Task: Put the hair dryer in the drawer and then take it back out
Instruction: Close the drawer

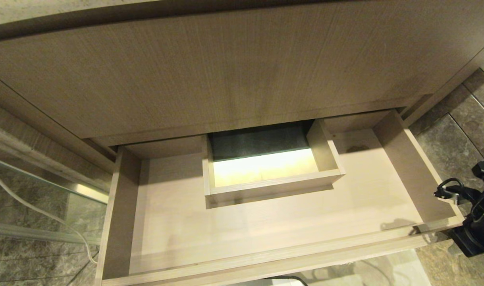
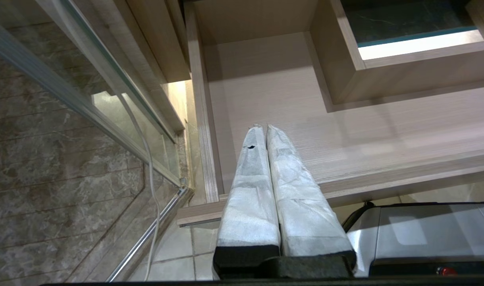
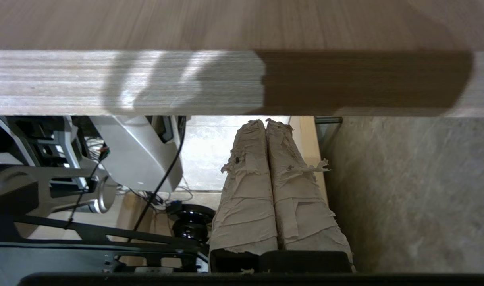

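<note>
A: Hair dryer?
B: Nowhere in any of the three views. Not in the drawer point(image 1: 234, 222), not in either gripper.

A: And the drawer itself?
B: Pulled out, light wood grain, floor bare. Rectangular boxed cutout point(image 1: 265, 174) at mid-back, lit pale inside, dark further in. Taller wood-grain front panel point(image 1: 226, 67) rising above and behind.

A: Left gripper point(image 2: 263, 129)?
B: Hung over the near left corner of the drawer, seen from its own wrist camera. Fingers point(image 2: 249, 186) wrapped in white padding, pressed together along their whole length, nothing between them, touching nothing.

A: Right gripper point(image 3: 265, 122)?
B: Sat just outside the drawer's front edge, to judge by the wooden rim point(image 3: 242, 79) spanning its wrist view. Padded fingers point(image 3: 301, 202), wrapping frayed and torn, closed flat against each other. Held nothing, touched nothing that could be made out. Only black arm hardware point(image 1: 476, 214) showing in the head view, just past the drawer's right front corner.

A: Anything else around?
B: Grey stone-look floor tiles point(image 1: 456, 155) on the right. Glass panel with a metal rail point(image 2: 107, 99) on the left, thin white cable point(image 1: 47, 210) trailing down beside it. Robot's grey base point(image 2: 420, 234) below the drawer front.
</note>
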